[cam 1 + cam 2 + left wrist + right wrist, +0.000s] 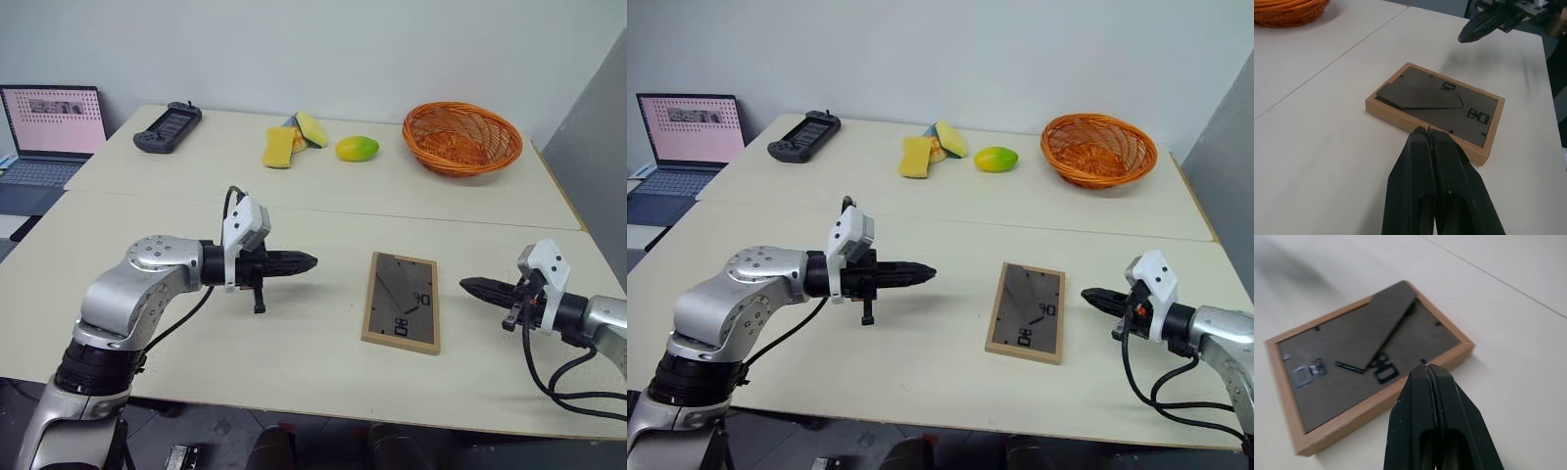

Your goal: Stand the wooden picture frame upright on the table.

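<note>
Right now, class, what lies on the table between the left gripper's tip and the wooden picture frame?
Nothing: in the left eye view, bare table separates the shut left gripper from the wooden picture frame, which lies face down.

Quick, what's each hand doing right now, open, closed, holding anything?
Left hand: closed, holding nothing, short of the picture frame.
Right hand: closed, holding nothing, just beside the frame.

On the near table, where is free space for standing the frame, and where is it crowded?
Bare top lies between the left gripper and the wooden picture frame, and along the near edge of the table. It is tighter between the frame and the right gripper.
</note>
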Motion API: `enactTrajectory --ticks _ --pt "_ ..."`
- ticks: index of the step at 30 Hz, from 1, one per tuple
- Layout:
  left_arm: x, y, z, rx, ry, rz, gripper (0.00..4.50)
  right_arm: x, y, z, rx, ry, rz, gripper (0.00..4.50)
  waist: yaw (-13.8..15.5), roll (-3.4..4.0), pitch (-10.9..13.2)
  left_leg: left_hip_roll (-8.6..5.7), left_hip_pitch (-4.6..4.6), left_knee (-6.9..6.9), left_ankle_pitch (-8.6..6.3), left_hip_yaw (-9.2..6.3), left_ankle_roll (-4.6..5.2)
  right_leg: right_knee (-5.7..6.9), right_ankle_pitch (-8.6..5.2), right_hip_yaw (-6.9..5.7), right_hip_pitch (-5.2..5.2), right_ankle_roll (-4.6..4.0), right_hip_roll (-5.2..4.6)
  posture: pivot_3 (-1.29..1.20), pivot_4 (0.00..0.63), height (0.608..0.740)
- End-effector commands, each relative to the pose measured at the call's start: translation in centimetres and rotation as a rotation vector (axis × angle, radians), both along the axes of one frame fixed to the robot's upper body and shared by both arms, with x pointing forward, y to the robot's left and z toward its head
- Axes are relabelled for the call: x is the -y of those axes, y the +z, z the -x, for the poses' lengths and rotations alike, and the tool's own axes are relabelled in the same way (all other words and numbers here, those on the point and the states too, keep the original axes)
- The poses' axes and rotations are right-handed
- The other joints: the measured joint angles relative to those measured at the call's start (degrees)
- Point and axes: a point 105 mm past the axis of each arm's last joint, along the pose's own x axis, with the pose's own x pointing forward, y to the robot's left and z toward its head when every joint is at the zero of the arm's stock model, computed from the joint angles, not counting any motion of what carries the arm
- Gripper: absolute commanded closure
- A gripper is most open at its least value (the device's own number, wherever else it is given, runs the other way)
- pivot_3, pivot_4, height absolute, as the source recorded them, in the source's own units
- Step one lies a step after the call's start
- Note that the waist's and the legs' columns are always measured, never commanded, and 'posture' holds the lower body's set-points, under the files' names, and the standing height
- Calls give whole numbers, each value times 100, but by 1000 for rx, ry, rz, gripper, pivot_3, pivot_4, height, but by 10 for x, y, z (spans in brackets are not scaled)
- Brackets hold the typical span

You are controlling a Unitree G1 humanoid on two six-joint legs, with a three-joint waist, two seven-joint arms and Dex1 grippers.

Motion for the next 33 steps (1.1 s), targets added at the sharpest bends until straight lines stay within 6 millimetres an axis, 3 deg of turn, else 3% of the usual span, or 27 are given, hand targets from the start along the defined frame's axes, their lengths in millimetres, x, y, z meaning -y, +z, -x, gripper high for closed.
enactTrajectory --ticks 1,6,14,25,33 --pt "7 -5 -11 18 -44 -18 4466 10 5 -12 97 -126 32 4500 0 1 0 -1 -1 1 0 0 1 1 0 -1 -1 0 0 0 150 740" --pt "22 -23 -23 -16 -107 -51 4466 15 3 -24 153 -234 29 4500 -3 2 -1 -2 -6 3 1 1 1 12 0 1 -10 -1 0 0 150 740" --pt "37 -61 -14 -80 -228 -129 4466 14 -14 -39 177 -331 -7 4500 -8 4 -1 -2 -9 3 2 3 3 17 1 3 -15 -2 1 0 150 740" --pt "47 -71 -4 -102 -268 -128 4466 -12 -43 -57 128 -319 -62 4500 -29 7 -2 -2 -10 6 4 1 5 21 1 2 -16 -2 1 0 150 740" --pt "55 -72 0 -108 -291 -126 4466 -30 -47 -68 122 -284 -79 4500 -27 9 -2 -2 -11 6 4 0 5 23 1 1 -17 -2 0 0 150 740"
